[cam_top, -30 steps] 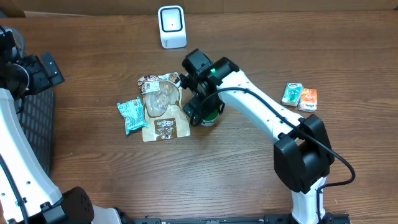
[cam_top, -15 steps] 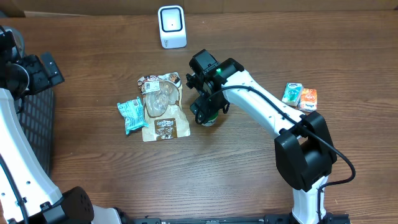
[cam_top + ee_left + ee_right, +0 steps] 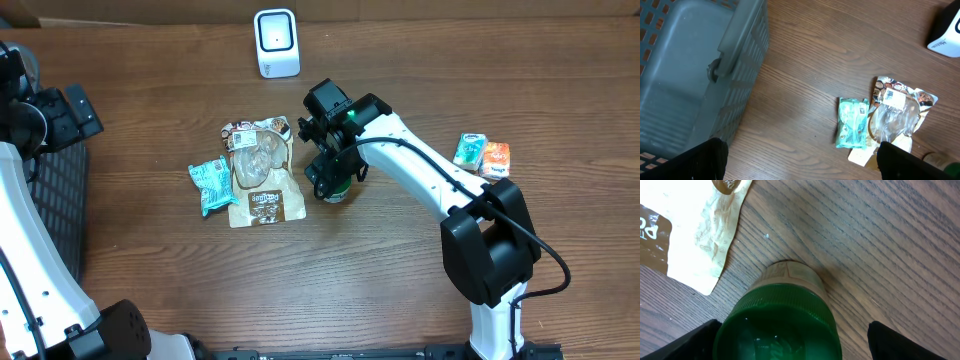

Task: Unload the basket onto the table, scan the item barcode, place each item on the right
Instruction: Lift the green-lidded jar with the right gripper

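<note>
The right end effector (image 3: 792, 342) now sits centred over the green-capped bottle (image 3: 782, 315) — jaws open astride it, so a grasp for scanning looks near.

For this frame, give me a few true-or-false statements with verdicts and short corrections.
The green-capped bottle stands upright on the table. True.
The right gripper holds the bottle in the air. False: the bottle rests on the wood, with the fingers on either side.
The scanner sits inside the basket. False: it stands on the table.
The teal packet lies beside the brown pouch. True.
</note>
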You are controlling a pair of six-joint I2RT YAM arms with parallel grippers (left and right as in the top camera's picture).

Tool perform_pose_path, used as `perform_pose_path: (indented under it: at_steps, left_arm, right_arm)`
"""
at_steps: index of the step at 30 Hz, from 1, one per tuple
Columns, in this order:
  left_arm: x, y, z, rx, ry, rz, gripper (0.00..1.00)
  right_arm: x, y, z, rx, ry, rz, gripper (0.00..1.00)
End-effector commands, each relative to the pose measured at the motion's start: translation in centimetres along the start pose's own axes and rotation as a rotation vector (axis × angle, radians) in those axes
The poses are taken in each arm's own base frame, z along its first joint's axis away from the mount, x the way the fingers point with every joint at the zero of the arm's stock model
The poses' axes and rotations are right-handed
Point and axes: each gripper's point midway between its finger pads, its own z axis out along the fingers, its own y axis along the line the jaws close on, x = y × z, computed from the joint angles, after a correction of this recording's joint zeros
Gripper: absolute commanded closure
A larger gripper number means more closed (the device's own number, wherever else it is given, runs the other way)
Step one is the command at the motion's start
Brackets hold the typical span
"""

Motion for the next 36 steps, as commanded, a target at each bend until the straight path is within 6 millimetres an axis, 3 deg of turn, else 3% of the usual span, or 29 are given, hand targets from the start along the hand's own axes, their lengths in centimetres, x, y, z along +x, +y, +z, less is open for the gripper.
perform_pose_path:
  at_steps: [1,21,30,36]
  left_arm:
    - [-0.4,0.2,-0.4,-0.007,-0.016,0.02,0.01]
    - [-0.4,0.2,-0.4,-0.007,-0.016,0.02,0.0]
    - [-0.4,0.2,-0.4,-0.007,-0.016,0.02,0.01]
    - [-0.4,0.2,-0.4,-0.007,-0.016,0.02,0.01]
  right_arm:
    - [0.1,0.1,0.5,-0.009,0.008,0.012,0.11]
    - [1.0,0.0,1.2,-0.015,0.032,0.037,0.12]
    - [1.2,-0.3,1.2,-0.014,0.038,0.045,0.4]
    - [1.4,-0.2,1.1,-0.016,0.044,0.046,0.5]
